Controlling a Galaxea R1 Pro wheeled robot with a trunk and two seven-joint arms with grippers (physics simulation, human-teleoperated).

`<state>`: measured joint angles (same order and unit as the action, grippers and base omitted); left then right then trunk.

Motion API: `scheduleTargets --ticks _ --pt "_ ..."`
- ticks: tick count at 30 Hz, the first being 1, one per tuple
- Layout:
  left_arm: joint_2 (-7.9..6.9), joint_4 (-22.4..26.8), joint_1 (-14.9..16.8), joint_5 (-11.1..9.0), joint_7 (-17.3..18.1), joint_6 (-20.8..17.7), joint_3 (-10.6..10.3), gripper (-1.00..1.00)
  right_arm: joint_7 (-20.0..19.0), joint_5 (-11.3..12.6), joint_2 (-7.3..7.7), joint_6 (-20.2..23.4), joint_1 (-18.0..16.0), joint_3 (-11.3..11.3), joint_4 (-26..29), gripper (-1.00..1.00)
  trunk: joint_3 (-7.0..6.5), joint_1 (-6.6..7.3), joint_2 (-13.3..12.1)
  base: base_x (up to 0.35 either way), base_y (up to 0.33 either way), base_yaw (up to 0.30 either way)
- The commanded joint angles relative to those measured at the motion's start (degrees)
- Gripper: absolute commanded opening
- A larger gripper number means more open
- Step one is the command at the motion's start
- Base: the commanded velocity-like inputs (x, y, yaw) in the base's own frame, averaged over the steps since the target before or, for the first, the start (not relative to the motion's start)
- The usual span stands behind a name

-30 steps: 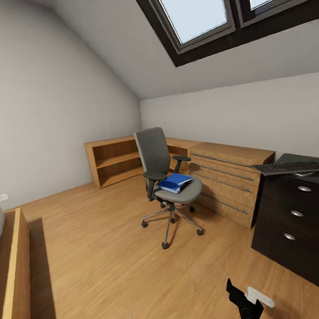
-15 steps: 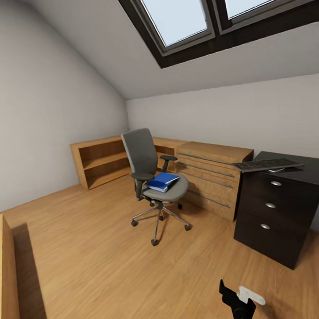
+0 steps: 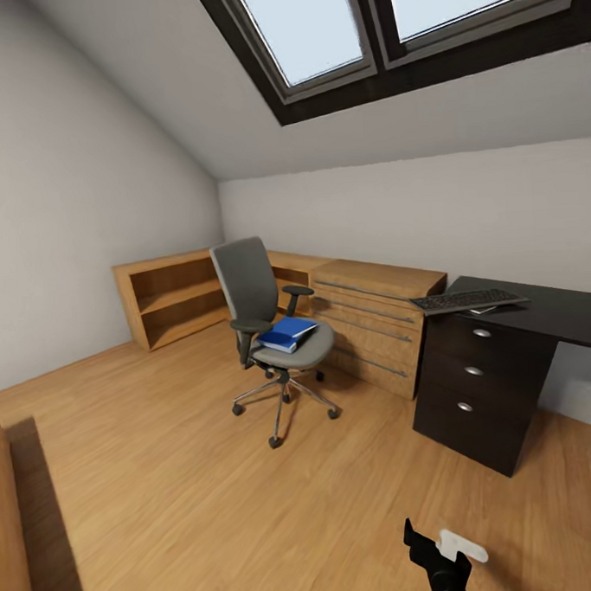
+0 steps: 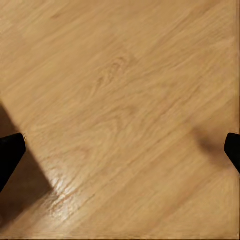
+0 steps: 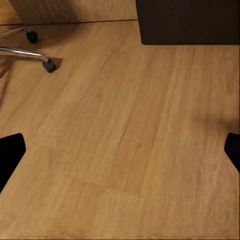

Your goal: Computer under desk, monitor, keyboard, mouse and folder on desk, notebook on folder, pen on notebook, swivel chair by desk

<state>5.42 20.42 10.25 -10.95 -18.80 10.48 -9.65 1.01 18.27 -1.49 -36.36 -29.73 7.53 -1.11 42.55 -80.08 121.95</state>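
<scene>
A grey swivel chair (image 3: 276,331) stands on the wood floor in the middle of the room, with a blue folder (image 3: 287,333) lying on its seat. At the right stands a dark desk (image 3: 548,313) with a drawer unit; a black keyboard (image 3: 467,300) lies at its near left corner. Monitor, mouse, computer, notebook and pen are out of view. My right gripper (image 3: 437,555) hangs low at the bottom of the head view, far from the chair. In the right wrist view this gripper (image 5: 120,150) is open over bare floor, as is my left gripper (image 4: 120,150).
A low wooden dresser (image 3: 370,322) runs along the far wall between chair and desk, with an open wooden bookshelf (image 3: 170,298) to its left. A wooden bed frame (image 3: 6,519) edges the near left. The chair's caster (image 5: 48,65) and the desk's drawer unit (image 5: 187,22) show in the right wrist view.
The whole head view has shifted left as the camera turned right: more of the dark desk shows and the bed frame has nearly left the picture. Chair and folder stay put.
</scene>
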Motion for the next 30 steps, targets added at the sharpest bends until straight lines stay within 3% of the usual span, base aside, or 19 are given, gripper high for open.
scheduleTargets --ticks 1,7,12,20,30 --pt "-0.03 -0.03 0.04 -0.61 -0.36 0.24 -0.48 1.00 0.11 -0.50 -0.01 -0.21 -0.07 0.46 -0.12 1.00 -0.04 0.27 -0.38 -0.324 0.000 -0.088" --pt "-0.13 -0.03 0.04 -2.48 -0.34 0.68 -0.44 1.00 0.13 -1.68 -0.61 -0.11 -0.07 0.39 -0.12 1.00 -0.58 1.59 -2.79 -0.235 0.000 -0.078" --pt "-0.07 -0.03 0.04 -4.44 -0.09 3.77 -0.39 1.00 0.14 -3.09 -0.86 -0.12 0.00 0.39 -0.12 1.00 -0.19 1.59 -2.79 -0.036 0.000 -0.112" --pt "-0.14 -0.03 0.04 -4.68 0.06 6.43 -0.45 1.00 0.14 -3.32 -0.88 -0.18 0.12 0.38 -0.12 1.00 -0.08 1.59 -2.79 -0.031 0.017 -0.254" --pt "-0.15 -0.08 0.04 -4.69 0.08 6.55 -0.45 1.00 0.14 -3.41 -0.87 -0.21 0.28 0.38 -0.12 1.00 -0.08 1.59 -2.79 -0.248 0.169 -0.296"
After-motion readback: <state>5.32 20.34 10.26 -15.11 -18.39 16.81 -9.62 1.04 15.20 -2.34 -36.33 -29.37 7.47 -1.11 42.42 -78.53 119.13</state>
